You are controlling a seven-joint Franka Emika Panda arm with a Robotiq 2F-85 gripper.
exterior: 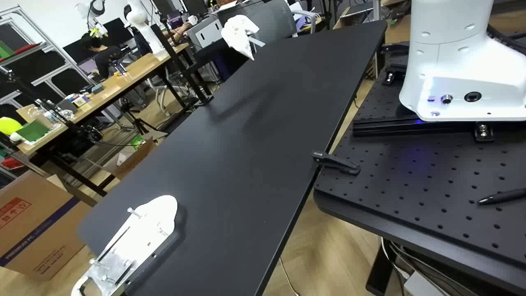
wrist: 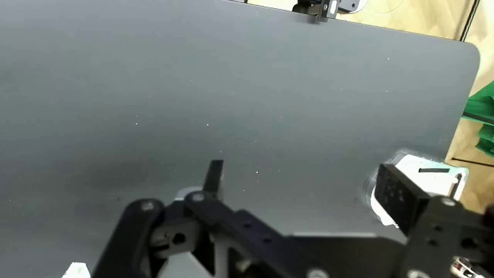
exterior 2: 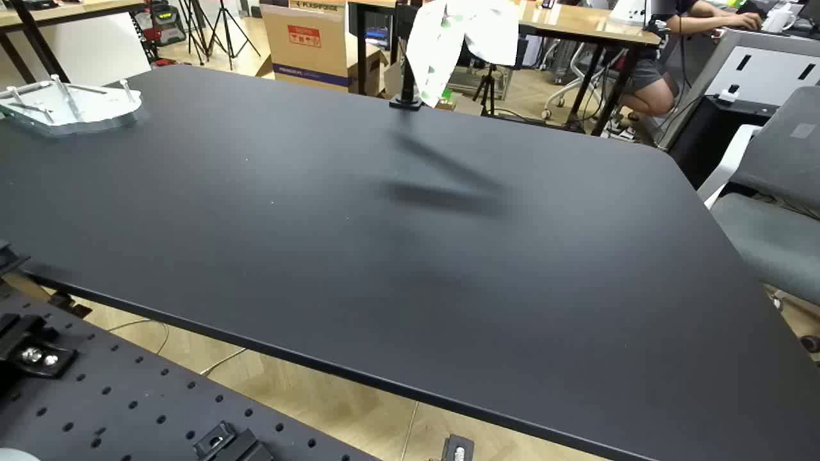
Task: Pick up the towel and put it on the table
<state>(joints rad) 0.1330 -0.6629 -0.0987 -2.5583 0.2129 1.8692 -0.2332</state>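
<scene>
A white towel (exterior: 240, 35) with green marks hangs above the far edge of the black table (exterior: 246, 164), by a black post and its arm. In an exterior view, the towel (exterior 2: 442, 48) hangs to the right of the post, its lower tip near the tabletop edge. A small white patch (wrist: 77, 270) at the bottom left of the wrist view may be part of it. My gripper (wrist: 308, 185) shows only in the wrist view. It is open with nothing between its fingers, above the table surface (wrist: 231, 85). It is out of both exterior views.
A white plate with upright bolts (exterior: 144, 230) lies at one end of the table; it also shows in an exterior view (exterior 2: 70, 105) and behind the right finger (wrist: 428, 173). The black post (exterior 2: 407, 57) stands on the far edge. A grey chair (exterior 2: 769, 186) stands beside the table.
</scene>
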